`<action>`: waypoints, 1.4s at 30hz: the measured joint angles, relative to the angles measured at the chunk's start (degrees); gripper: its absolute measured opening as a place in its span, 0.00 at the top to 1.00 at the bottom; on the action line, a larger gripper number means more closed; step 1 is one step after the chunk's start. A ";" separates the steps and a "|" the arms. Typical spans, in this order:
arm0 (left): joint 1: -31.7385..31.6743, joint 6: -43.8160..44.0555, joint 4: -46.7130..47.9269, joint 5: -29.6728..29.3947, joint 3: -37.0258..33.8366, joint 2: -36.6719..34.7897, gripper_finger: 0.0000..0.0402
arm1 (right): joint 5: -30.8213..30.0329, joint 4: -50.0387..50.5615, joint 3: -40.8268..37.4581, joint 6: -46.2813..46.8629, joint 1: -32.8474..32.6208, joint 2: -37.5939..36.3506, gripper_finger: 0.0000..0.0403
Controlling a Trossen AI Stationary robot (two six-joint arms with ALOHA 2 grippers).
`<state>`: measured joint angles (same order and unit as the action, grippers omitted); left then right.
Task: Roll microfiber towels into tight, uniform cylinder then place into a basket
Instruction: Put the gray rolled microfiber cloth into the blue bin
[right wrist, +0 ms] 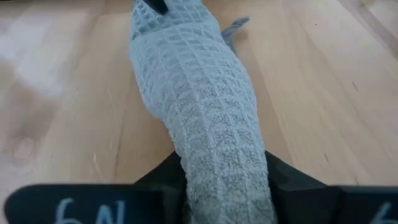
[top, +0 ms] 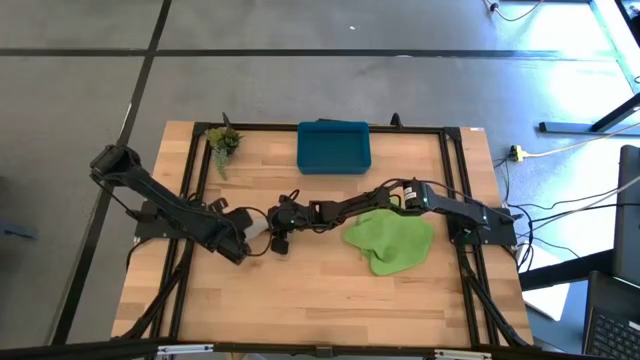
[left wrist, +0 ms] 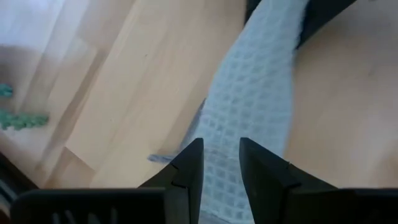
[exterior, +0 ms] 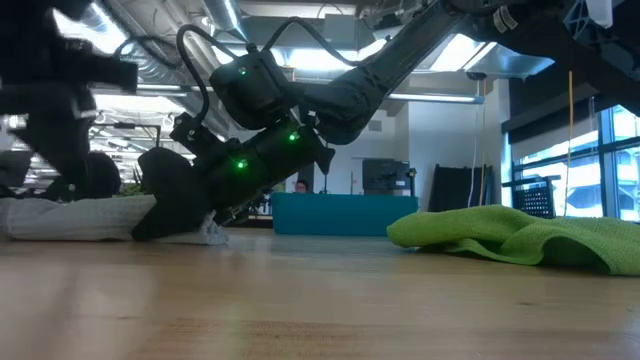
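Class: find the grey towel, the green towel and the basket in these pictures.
grey towel [right wrist: 199, 99]: right wrist view, middle of the roll.
green towel [top: 392, 242]: high view, centre of the crumpled cloth.
basket [top: 334, 158]: high view, inside floor.

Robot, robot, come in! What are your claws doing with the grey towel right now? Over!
Right gripper shut on rolled grey towel at table centre. Left gripper open over its other end. Green towel unrolled; basket holds nothing. Nothing in the way. Over.
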<state>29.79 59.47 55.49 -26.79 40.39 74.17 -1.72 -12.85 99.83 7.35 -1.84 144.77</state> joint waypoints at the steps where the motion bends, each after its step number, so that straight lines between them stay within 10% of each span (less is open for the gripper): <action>1: 0.18 -0.04 0.79 -0.05 1.16 0.00 0.77 | 0.00 0.05 0.00 0.00 0.03 0.00 0.77; 12: 6.64 1.96 7.14 -0.55 13.30 -0.07 0.78 | 3.14 7.10 -0.37 -0.93 1.94 -3.96 0.86; 42: 20.63 13.98 10.12 -3.97 18.81 -0.11 0.78 | -19.21 43.33 -0.65 -13.08 15.48 -30.32 0.86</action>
<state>50.42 73.45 65.60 -30.76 59.20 74.06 -20.93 30.48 99.18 -5.73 13.65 114.45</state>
